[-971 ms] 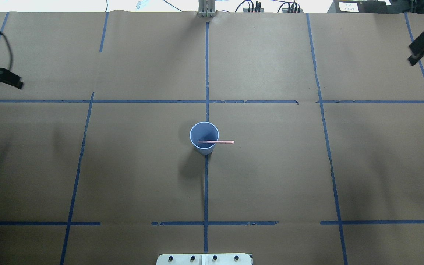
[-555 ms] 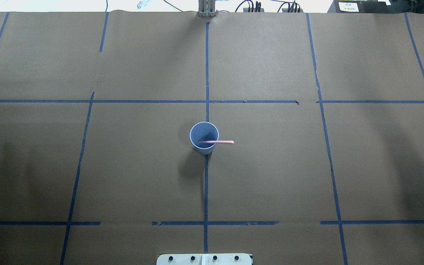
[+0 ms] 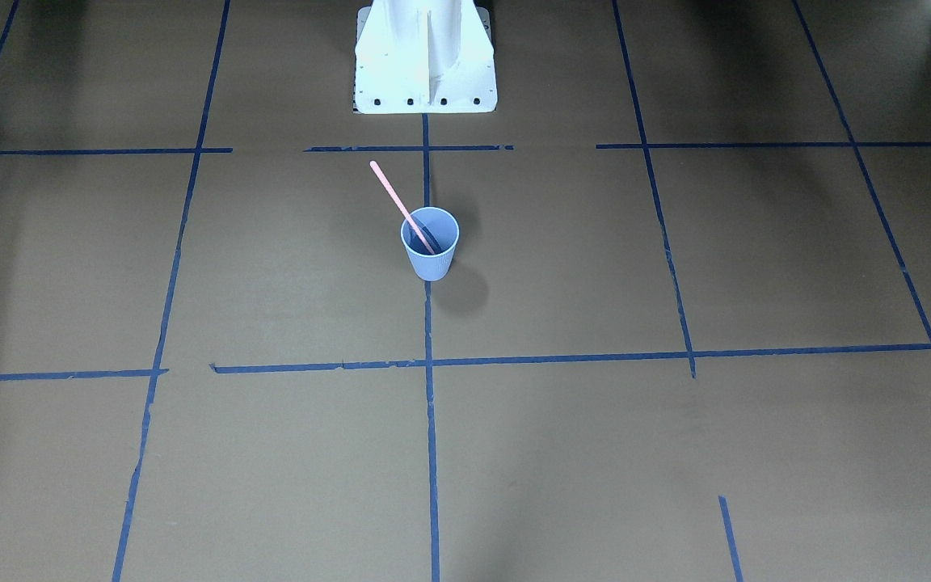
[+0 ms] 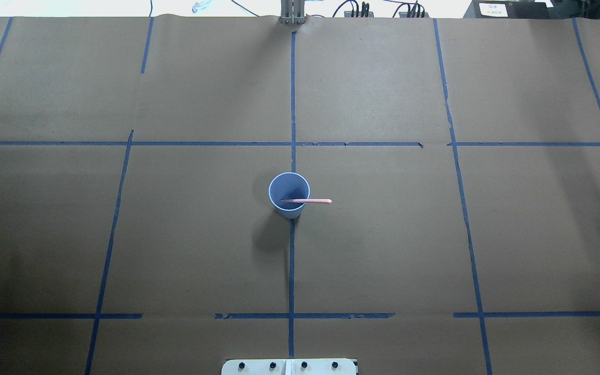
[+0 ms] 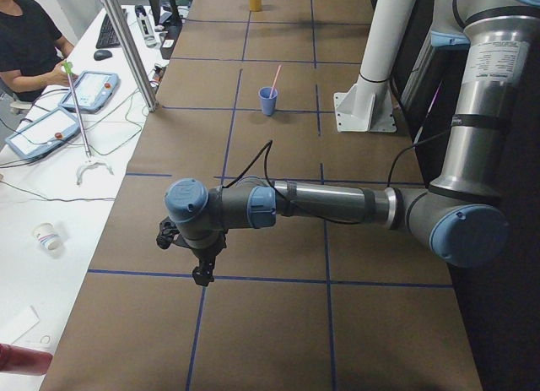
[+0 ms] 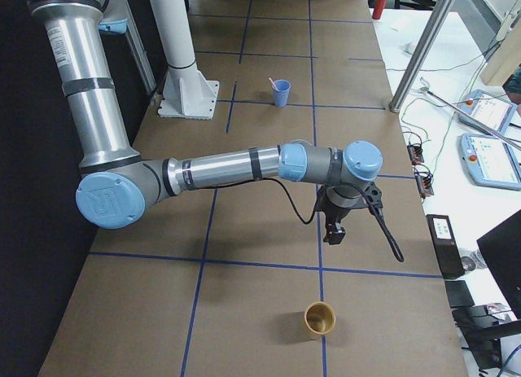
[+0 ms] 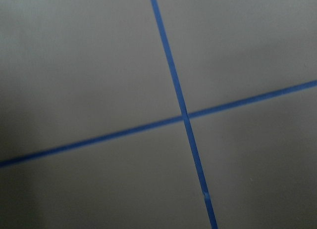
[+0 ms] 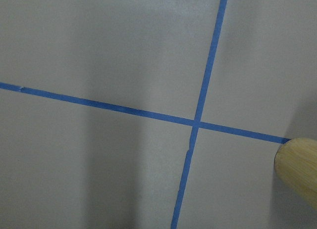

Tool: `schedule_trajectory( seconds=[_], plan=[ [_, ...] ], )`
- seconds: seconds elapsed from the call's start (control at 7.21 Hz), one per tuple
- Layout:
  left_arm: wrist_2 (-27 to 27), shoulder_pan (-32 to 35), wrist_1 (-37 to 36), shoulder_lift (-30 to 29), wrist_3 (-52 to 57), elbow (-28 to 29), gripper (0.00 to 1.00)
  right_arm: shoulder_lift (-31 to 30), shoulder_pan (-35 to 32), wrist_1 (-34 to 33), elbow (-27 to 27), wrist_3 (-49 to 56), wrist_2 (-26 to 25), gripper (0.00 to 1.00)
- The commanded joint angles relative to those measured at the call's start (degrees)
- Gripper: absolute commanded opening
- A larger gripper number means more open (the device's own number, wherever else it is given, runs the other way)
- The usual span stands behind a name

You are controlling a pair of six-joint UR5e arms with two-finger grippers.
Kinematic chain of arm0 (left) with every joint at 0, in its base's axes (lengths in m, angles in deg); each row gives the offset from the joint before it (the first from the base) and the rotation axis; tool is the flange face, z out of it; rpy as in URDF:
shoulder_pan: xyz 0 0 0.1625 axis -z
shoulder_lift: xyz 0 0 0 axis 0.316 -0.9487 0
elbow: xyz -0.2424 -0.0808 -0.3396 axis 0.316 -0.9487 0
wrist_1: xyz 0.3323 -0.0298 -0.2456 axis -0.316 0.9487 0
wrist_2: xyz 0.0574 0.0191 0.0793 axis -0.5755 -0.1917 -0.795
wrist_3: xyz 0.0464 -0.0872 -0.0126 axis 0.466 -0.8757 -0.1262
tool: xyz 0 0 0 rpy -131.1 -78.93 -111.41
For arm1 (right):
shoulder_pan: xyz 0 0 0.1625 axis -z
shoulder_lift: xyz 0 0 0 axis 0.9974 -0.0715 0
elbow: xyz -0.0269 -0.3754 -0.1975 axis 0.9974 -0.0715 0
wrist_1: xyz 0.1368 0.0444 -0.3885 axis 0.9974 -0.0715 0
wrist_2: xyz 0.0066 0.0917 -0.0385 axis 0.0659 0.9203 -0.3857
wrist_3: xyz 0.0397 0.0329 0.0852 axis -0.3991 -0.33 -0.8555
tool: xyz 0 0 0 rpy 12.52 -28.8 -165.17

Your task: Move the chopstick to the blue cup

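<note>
Thin light-pink chopstick (image 3: 398, 200) leans inside ribbed light-blue cup (image 3: 431, 263). Left gripper (image 5: 201, 277) and right gripper (image 6: 332, 234), both open, are best parked well clear.

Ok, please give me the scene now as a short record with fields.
chopstick: lower end inside the blue cup, leaning on its rim, upper end out
blue cup: upright on a blue tape line
left gripper: far from the cup, open
right gripper: far from the cup, open
tan cup: upright, near the right gripper
task: looks done
</note>
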Motion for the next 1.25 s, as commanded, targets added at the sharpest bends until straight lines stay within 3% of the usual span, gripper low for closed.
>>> schedule_trajectory(
  seconds=[0.0, 0.42, 0.69, 0.83, 1.11],
  plan=[
    [0.73, -0.13, 0.05, -0.45, -6.40, -0.74, 1.00, -3.93, -0.15, 6.54, -0.32, 0.51, 0.24, 1.00],
    [0.46, -0.57, 0.06, -0.37, -6.60, -3.71, 1.00, -4.82, -0.15, 8.52, 1.96, -2.14, 0.33, 1.00],
    [0.90, -2.93, -0.12, -0.45, -8.69, -4.34, 1.00, -7.54, -0.24, 8.00, 9.23, -3.62, 0.33, 1.00],
    [0.64, -3.73, 0.05, 0.16, -8.98, -4.43, 1.00, -8.77, -0.16, 8.17, 9.61, -4.15, 0.33, 1.00],
    [0.29, -3.91, 0.05, 6.36, -9.24, -12.83, 1.00, -9.92, -0.24, 8.44, 11.01, -4.16, 0.33, 1.00]
  ],
)
